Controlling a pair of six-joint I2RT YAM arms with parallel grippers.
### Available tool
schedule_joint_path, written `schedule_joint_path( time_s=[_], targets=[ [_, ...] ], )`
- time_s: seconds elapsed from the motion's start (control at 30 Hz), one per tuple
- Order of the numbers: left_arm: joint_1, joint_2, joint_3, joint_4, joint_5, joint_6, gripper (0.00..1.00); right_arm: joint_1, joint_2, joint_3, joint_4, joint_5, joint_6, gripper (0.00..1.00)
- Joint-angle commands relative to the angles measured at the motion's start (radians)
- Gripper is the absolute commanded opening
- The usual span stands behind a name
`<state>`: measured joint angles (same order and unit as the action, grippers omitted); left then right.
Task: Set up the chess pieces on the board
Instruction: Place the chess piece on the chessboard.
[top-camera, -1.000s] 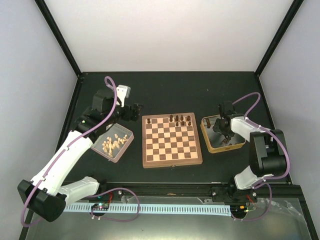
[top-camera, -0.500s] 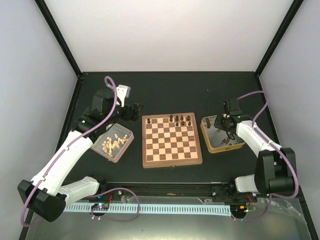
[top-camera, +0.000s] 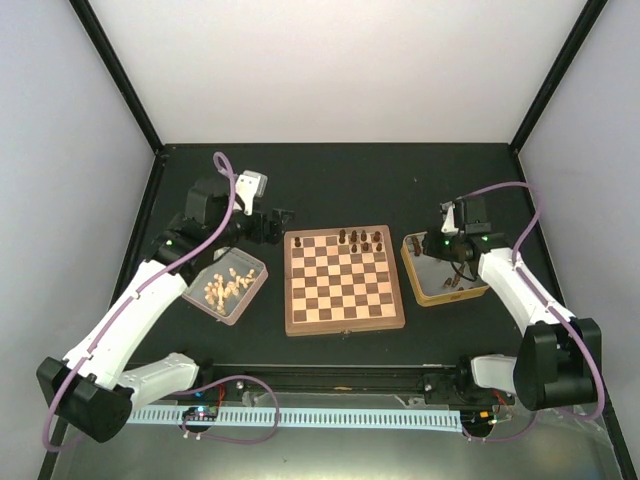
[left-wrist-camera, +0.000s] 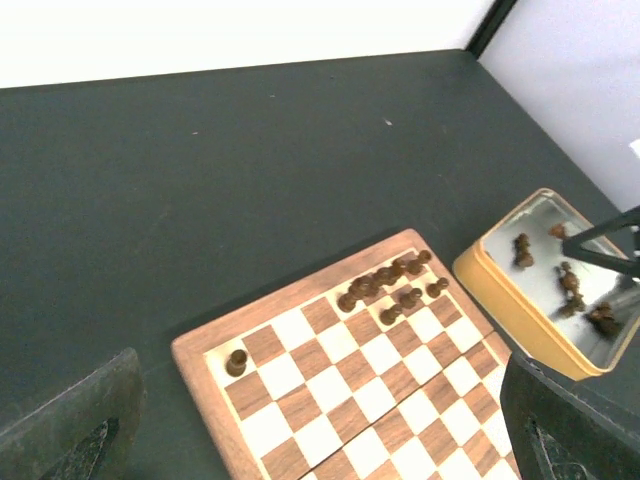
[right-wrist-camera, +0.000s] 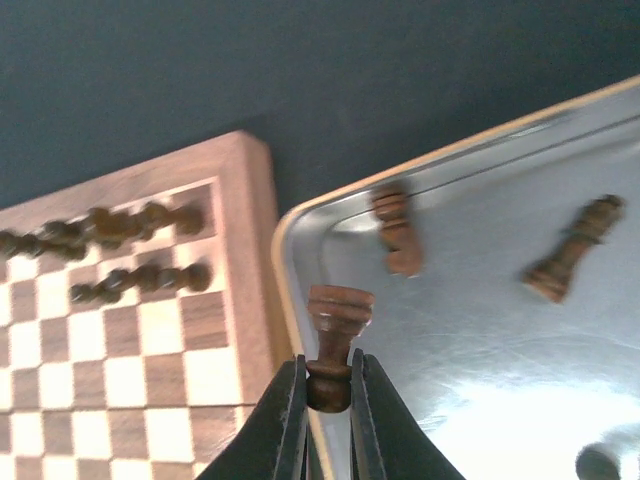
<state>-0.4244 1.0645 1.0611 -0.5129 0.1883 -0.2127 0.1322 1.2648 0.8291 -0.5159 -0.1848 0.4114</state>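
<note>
At the left, the left gripper (top-camera: 275, 222) hangs over the dark counter (top-camera: 330, 180) just off the board's far left corner. Its jaws are spread wide with nothing between them. Nearer than it sits a shallow clear-sided tray (top-camera: 248, 298) holding a heap of pale cream pieces (top-camera: 225, 285).

In the middle lies the square wooden chessboard (top-camera: 345, 327) with light and dark checks. The small dark brown wooden chess pieces (left-wrist-camera: 385, 285) on it are crowded into two short rows at the far right corner, so close that several seem to touch. One lone dark piece (left-wrist-camera: 237, 362) stands by the far left corner. Most squares are bare.

At the right, a yellow-walled metal tray (left-wrist-camera: 505, 315) sits just beside the board's right edge. Several loose dark pieces (right-wrist-camera: 397, 232) lie on their sides in it. The right gripper (right-wrist-camera: 328, 385) is above the tray's left rim, its jaws closed on a dark turned piece (right-wrist-camera: 338, 315). They pinch it at a narrow waist, and its broad end sticks out past the tips.

This piece is probably bound for the board, and that is where things could go wrong:
- **Loose hold:** the grip is on a thin, rounded neck, so the piece could swivel or slip out if it brushes the tray rim just beneath it.
- **Knocked neighbours:** the far right corner is packed, so jaws coming down there could knock over several neighbours at once.
- **Toppling on release:** if the piece is let go while tilted, it would likely fall and roll across the smooth squares.
</note>
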Motion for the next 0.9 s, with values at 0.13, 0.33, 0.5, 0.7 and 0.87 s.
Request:
schedule_joint_path(
  time_s=[0.13, 0.33, 0.5, 0.7, 0.87],
  targets=[
    [0.009, 0.036, -0.036, 0.170, 0.409, -0.139, 0.99, 0.139, 0.002, 0.034, 0.095, -0.393, -0.132, 0.01],
    [0.003, 0.064, -0.136, 0.337, 0.626, -0.359, 0.99, 0.322, 0.015, 0.049, 0.211, -0.566, -0.197, 0.01],
    [-0.008, 0.109, -0.213, 0.424, 0.699, -0.518, 0.91, 0.415, 0.042, 0.095, 0.253, -0.621, -0.225, 0.01],
    [-0.038, 0.170, -0.281, 0.578, 0.780, -0.681, 0.77, 0.476, 0.057, 0.133, 0.263, -0.666, -0.260, 0.02],
    [-0.048, 0.209, -0.300, 0.669, 0.813, -0.761, 0.57, 0.496, 0.070, 0.148, 0.266, -0.667, -0.260, 0.02]
  ],
)
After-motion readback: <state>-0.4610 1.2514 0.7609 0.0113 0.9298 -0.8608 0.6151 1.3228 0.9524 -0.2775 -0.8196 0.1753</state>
